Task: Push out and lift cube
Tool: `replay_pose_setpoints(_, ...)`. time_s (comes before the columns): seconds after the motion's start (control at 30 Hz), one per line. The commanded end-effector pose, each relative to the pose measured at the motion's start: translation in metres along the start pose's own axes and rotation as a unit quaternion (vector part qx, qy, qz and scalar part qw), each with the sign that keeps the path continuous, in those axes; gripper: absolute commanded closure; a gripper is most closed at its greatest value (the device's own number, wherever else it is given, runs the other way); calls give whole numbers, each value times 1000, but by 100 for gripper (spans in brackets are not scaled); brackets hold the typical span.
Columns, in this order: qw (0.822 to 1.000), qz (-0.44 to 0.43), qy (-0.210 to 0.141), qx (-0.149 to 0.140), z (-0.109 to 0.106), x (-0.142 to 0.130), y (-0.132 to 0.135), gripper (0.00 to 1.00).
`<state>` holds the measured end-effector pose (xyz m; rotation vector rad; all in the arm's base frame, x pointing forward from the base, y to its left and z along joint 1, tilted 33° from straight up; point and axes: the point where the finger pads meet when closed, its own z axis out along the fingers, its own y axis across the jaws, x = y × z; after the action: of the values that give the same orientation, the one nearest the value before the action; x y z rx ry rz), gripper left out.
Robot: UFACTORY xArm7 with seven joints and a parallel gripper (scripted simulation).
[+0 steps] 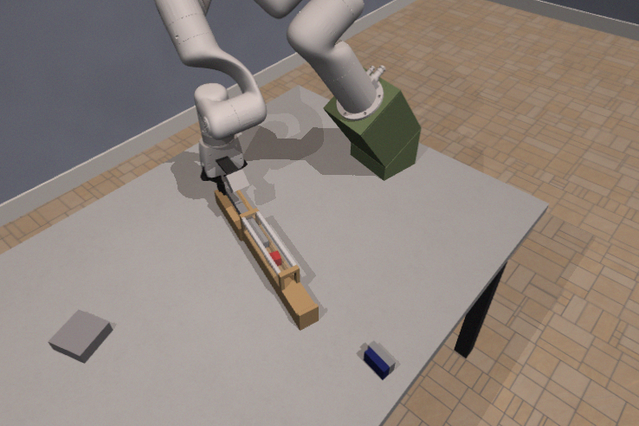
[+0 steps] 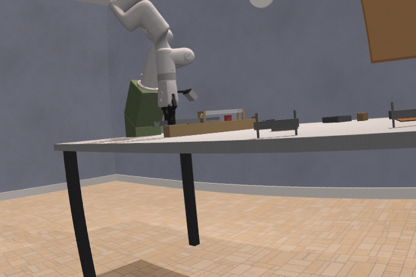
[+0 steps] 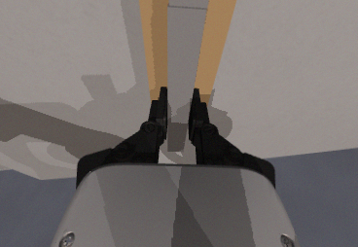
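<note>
Gripper (image 3: 178, 106) pinching grey rod (image 3: 181, 66) at frame centre, rod inside wooden channel (image 1: 301, 310), red cube (image 1: 275, 256) mid-channel, no legible markings.
</note>
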<state>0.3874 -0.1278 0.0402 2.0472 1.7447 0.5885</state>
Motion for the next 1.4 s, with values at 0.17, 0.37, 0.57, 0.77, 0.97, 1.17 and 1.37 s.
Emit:
replay_pose_setpoints(0.17, 1000, 0, -1, -1, 0, 17, 0, 100)
replay_pose_setpoints(0.37, 1000, 0, -1, -1, 0, 36, 0, 100)
replay_pose_setpoints(0.57, 1000, 0, -1, -1, 0, 55, 0, 100)
replay_pose_setpoints(0.77, 1000, 0, -1, -1, 0, 68, -1, 100)
replay_pose_setpoints(0.97, 1000, 0, -1, -1, 0, 85, -1, 100)
replay_pose_setpoints(1.17, 1000, 0, -1, -1, 0, 97, -1, 100)
replay_pose_setpoints(1.37, 1000, 0, -1, -1, 0, 106, -1, 100)
